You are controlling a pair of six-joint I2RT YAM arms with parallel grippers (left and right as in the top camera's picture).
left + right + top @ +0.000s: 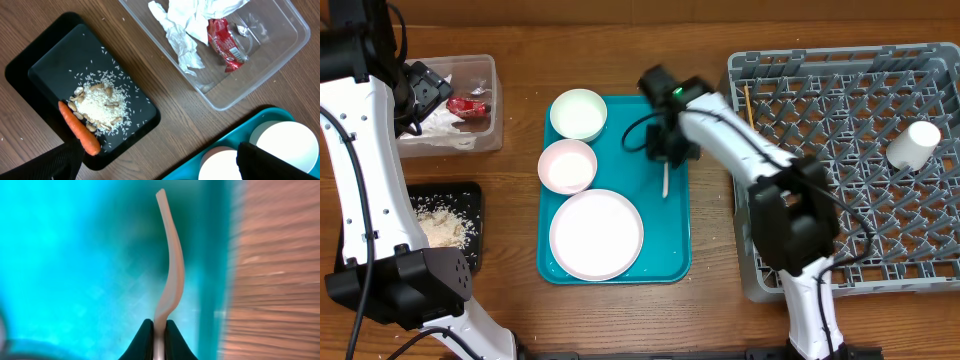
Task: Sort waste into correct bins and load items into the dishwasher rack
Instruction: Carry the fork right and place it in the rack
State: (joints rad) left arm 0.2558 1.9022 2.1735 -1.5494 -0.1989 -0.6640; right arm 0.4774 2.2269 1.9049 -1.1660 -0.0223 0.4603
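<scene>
My right gripper is shut on the handle of the white fork, just above the teal tray. Overhead, that gripper hangs over the tray's right side and the fork points down from it. The white plate and two bowls rest on the same tray. My left gripper stands open and empty, high above the table between the black tray and the clear tub. The grey rack at right holds a white cup and chopsticks.
The clear tub holds a crumpled napkin and a red wrapper. On the black tray lie food scraps and a carrot. The right arm stretches from the rack's front-left corner across to the teal tray.
</scene>
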